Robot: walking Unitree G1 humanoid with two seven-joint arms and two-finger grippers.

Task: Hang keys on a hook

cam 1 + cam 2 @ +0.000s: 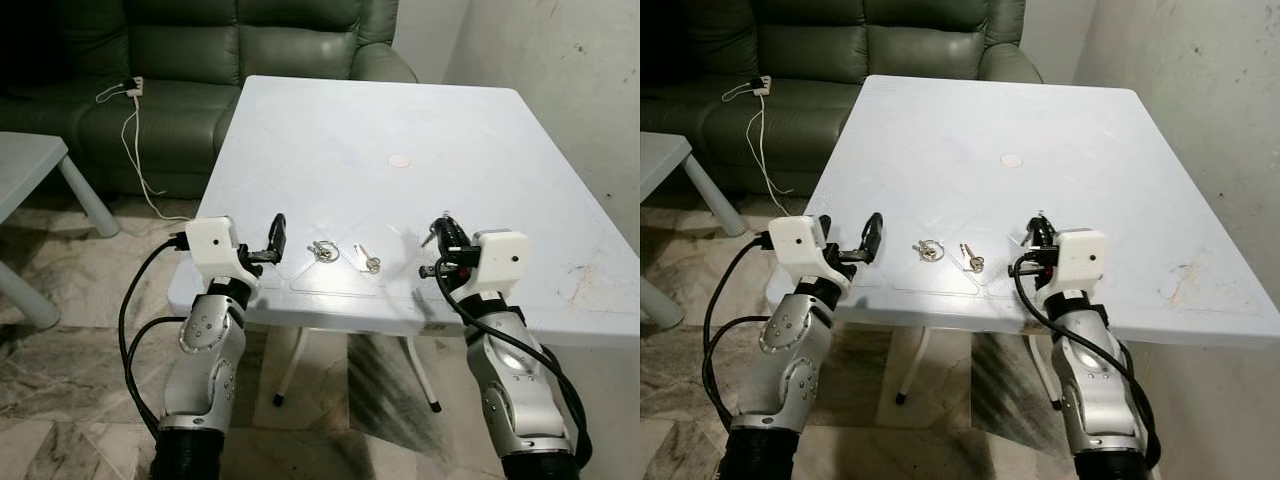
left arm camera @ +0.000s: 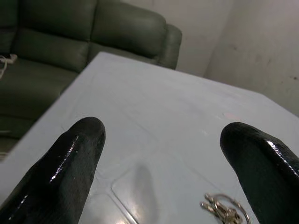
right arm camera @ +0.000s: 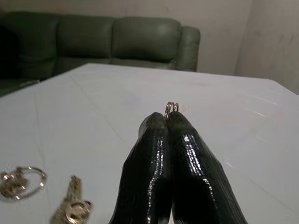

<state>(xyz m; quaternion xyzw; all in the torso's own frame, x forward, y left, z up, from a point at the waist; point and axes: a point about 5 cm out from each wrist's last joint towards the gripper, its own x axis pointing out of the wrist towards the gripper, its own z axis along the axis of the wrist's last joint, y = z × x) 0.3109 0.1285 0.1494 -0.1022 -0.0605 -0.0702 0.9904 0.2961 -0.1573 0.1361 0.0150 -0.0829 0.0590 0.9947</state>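
Note:
On the white table (image 1: 380, 130), near its front edge, lie a key ring with keys (image 1: 322, 251) and a single key (image 1: 367, 260); the right wrist view shows both, the key ring with keys (image 3: 18, 179) and the key (image 3: 70, 210). My right gripper (image 1: 443, 235) hovers over the table just right of them. It is shut, and a small metal ring (image 3: 171, 106) pokes out between its fingertips (image 3: 159, 122). My left gripper (image 1: 275, 240) stands open at the table's front left edge, just left of the keys (image 2: 224, 210), with nothing between its fingers (image 2: 74, 158).
A green sofa (image 1: 240, 50) stands behind the table, with a white charger and cable (image 1: 130, 110) draped over it. A small pale side table (image 1: 30, 170) is at the far left. A wall (image 1: 570, 90) runs close along the right. A round mark (image 1: 399, 160) sits mid-table.

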